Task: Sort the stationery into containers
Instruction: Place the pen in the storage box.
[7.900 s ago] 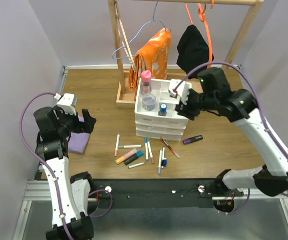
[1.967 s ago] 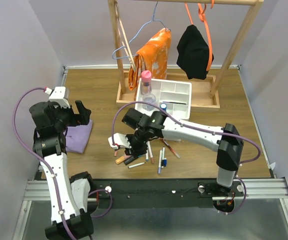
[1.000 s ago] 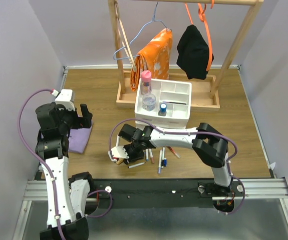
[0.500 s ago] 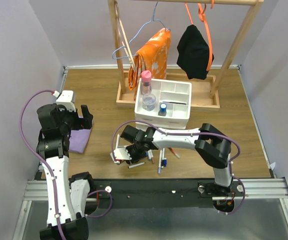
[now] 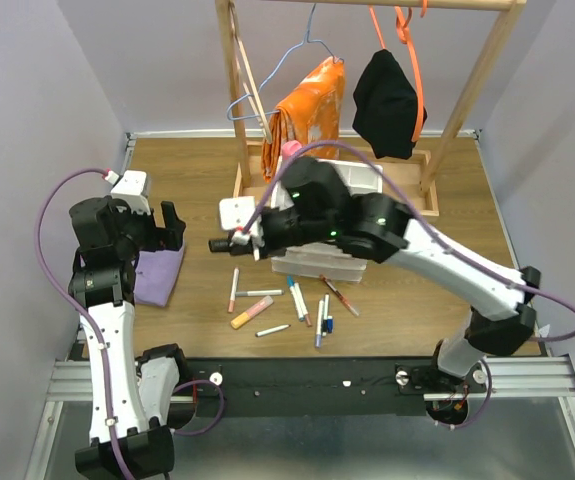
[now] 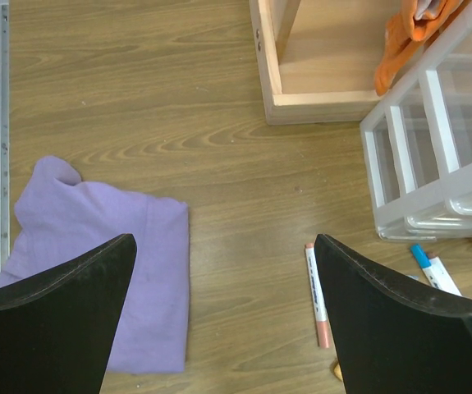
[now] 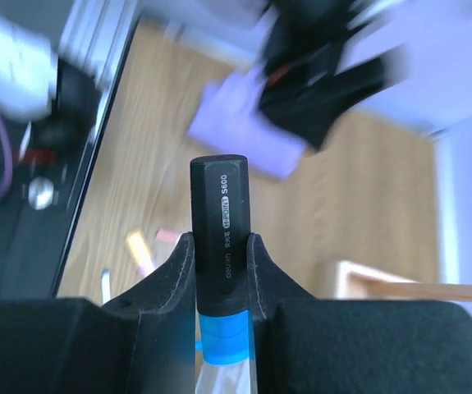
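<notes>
Marker (image 7: 219,222): black barrel with a blue band, pinched between both fingers of the right gripper (image 7: 219,275). In the right wrist view it stands upright at frame centre, and its black end projects past the fingertips. In the top view the right gripper (image 5: 242,240) is raised above the bench (image 5: 187,170), left of centre. The marker (image 5: 219,244) points toward the left edge of the frame.

The other pens (image 5: 297,300) lie loose on the bench at lower centre, below the drawer unit (image 5: 317,265) and apart from the right gripper. The right arm hides most of the tray (image 5: 367,175); only its upper right corner shows.

The left gripper (image 5: 172,225) is spread wide and holds nothing. It sits at the left of the top view, above the upper edge of the cloth (image 5: 157,278). In the left wrist view a white pen with a pink tip (image 6: 316,291) lies on the bench just beside the finger (image 6: 408,320) at lower right. The cloth (image 6: 96,246) lies at lower left, partly under the other finger. The rack base (image 6: 318,98) and the drawer unit (image 6: 433,156) occupy the upper right.
</notes>
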Available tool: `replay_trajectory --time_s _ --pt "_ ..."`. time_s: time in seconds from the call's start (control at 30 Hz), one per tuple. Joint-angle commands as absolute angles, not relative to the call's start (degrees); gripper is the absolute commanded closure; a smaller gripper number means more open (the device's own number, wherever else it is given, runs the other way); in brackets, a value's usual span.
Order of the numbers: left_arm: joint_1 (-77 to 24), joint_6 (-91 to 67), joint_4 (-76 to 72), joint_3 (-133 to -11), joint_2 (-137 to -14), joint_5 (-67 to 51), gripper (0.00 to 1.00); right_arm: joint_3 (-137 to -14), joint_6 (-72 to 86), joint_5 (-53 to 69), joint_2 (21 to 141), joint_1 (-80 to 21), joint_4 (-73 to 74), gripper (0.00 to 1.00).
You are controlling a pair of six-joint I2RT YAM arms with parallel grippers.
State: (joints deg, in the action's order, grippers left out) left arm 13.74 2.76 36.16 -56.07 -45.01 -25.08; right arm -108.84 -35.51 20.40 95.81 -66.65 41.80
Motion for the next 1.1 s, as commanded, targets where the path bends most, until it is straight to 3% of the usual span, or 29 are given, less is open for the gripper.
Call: replay_trajectory --time_s 0.0,0.3,0.57,1.07 --pt "13.4 2.5 33.7 -58.3 -45.8 -27.4 0.01 -114.0 -27.2 9.7 93.2 -66.6 40.6 0.96" --pt "13.4 0.4 30.9 -56.8 -44.9 -27.8 0.01 -115.8 -36.3 7.1 89.1 -51.6 50.0 0.97" --pt "13.5 2.6 31.3 -54.6 -43.8 -27.2 0.01 -112.3 -46.9 14.5 88.6 -39.1 60.8 0.99" --pt "16.1 4.7 32.7 -55.9 -44.7 -28.0 0.01 -106.3 -53.3 18.8 91.0 -30.9 64.4 0.99"
